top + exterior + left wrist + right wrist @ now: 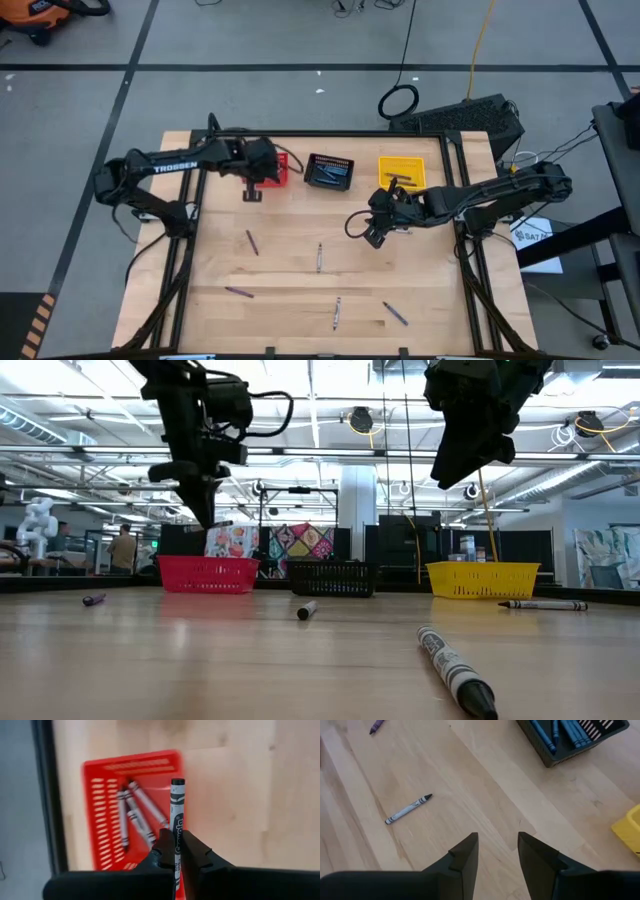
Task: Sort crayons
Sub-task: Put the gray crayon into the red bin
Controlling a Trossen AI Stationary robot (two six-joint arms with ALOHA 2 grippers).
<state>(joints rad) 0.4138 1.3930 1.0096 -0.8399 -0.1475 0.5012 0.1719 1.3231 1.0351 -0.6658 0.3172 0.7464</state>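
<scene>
- Left pincer (pixel 176 851): pressed together on a grey paper-wrapped crayon (pixel 176 815), held by its lower end with the free end pointing forward. In the high view it sits beside the red mesh basket (pixel 287 169), at the far left of the wooden table (pixel 290 255).
- The red mesh basket already holds several grey crayons lying lengthwise; the held crayon's tip overlaps the basket's right edge rather than its middle.
- Step in hand, as judged: delivery of a grey crayon to the red basket, release not yet made.
- Next move calls for: carrying the pincer further over the basket's floor, then spreading the fingers so the crayon drops inside and not onto the rim.
- Right pincer (pixel 497 852): spread, nothing between its fingers, hovering above bare table near the yellow mesh basket (pixel 402 172).
- The black mesh basket (pixel 329 171), between the other two, contains blue crayons.
- Loose crayons remain on the table: a grey one (pixel 408 809) nearest the right pincer, a purple one (pixel 375 726) further off, and others toward the near edge. Sorting is judged partly done.
- Likely target for the right arm: the nearby grey crayon, which needs a descent with the fingers set across its length.
</scene>
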